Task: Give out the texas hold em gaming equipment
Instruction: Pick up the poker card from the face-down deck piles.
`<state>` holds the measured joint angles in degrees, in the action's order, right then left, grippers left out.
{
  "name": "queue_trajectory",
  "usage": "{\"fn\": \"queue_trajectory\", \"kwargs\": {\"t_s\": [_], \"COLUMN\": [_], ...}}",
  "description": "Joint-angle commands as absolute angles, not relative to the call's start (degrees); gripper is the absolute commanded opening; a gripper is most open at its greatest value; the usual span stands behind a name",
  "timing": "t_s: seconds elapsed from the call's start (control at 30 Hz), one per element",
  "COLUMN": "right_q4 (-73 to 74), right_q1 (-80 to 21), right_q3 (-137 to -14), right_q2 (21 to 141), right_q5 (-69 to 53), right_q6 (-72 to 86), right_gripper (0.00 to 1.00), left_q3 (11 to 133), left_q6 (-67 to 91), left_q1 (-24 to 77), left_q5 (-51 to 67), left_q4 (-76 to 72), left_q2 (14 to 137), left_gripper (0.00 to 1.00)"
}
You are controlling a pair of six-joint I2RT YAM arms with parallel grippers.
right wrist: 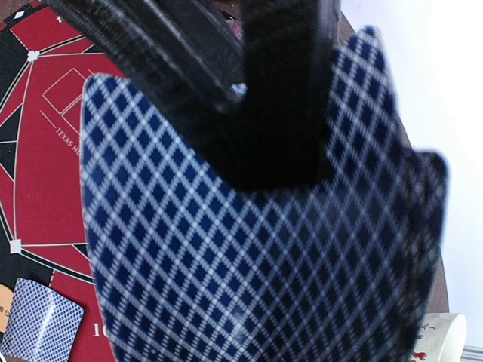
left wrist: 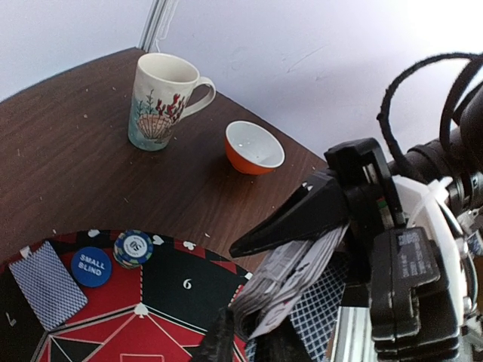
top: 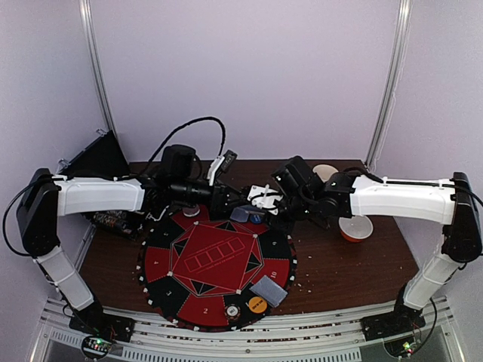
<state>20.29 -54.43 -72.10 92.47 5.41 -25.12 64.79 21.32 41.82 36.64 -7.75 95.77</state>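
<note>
At the near rim of the poker mat, a dealt pile of cards is lying beside an orange chip and a whitish chip. Over the mat's far rim, the right end effector is clamping the deck tight and holding it in the air, backs toward its own camera. The left end effector is sitting at the deck's splayed edge with its fingers narrowed around a few card ends. Whether they are truly gripping is hard to tell (only the fingertips are showing, at the very bottom of its view).

On the mat's rim facing the bowl, another card is resting beside a blue Small Blind chip and a short chip stack. Beyond the mat, bowl and mug are standing on the worktop.

The risk, I judge, is in that splayed edge. The left fingers may be taking several cards instead of one. Pulling against so firm a clamp could also bend a card or drag the deck loose, scattering it over the mat.
</note>
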Motion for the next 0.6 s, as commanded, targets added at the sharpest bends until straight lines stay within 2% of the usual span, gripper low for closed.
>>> {"fn": "queue_trajectory", "kwargs": {"t_s": [0.0,0.1,0.27,0.57], "right_q4": [20.62,20.86,20.66,19.96], "right_q1": [-54.62,-54.39,-52.68,-49.34], "right_q3": [-71.63,-71.58,-70.92,-69.53], "right_q2": [90.26,90.11,89.42,89.06], "right_q5": [4.81,5.01,4.89,4.39], "right_q6": [-25.05,-24.9,-23.7,-20.67], "right_gripper": [0.3,0.3,0.3,0.29], "left_q3": [64.24,64.25,63.61,58.94], "left_q6": [19.92,19.59,20.63,27.48], "left_q1": [40.7,40.69,39.54,36.32], "left_q5": [34.69,35.22,35.29,38.35], "left_q4": [-8.1,-7.72,-7.26,-14.93], "left_q2": [93.86,93.69,92.57,89.93], "left_gripper": [0.11,0.0,0.0,0.0]}}
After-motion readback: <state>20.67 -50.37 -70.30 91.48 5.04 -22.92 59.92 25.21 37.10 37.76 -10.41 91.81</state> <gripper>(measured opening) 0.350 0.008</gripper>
